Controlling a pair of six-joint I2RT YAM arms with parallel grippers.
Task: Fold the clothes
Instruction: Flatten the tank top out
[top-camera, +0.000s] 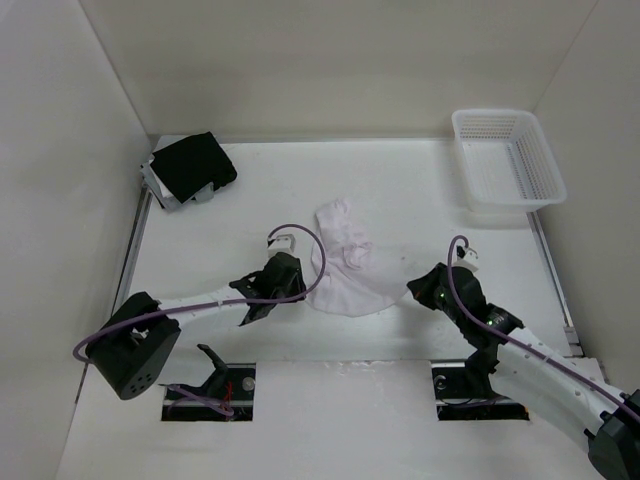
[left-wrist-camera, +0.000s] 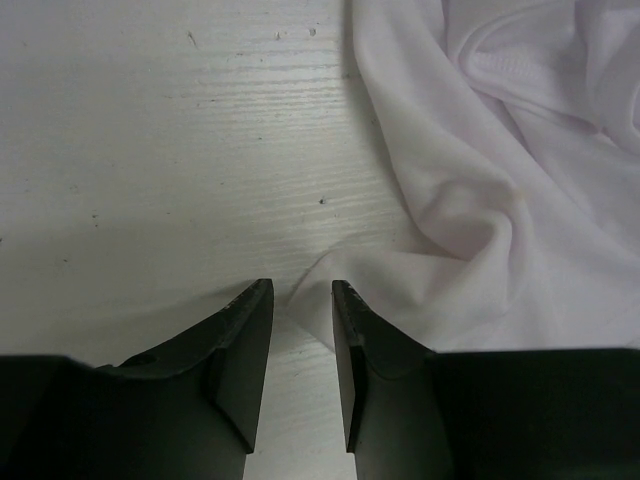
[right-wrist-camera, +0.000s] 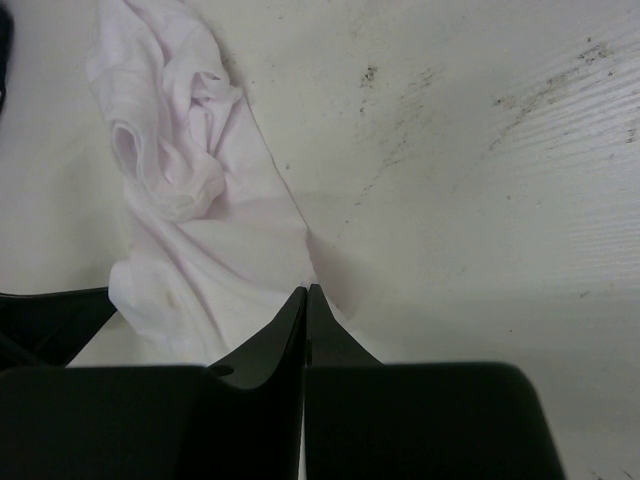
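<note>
On the white table (top-camera: 420, 200), the clothes (top-camera: 345, 275) lie between our claws. The right gripper (right-wrist-camera: 306, 292) is pinched shut on one corner. The left gripper (left-wrist-camera: 302, 295), narrowly parted, straddles the other, with cloth spreading ahead-right.

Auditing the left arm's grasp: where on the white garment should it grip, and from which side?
The near-left corner: a thin flat point of the white garment lying just ahead of the open left gripper. Come in low from the left.
</note>
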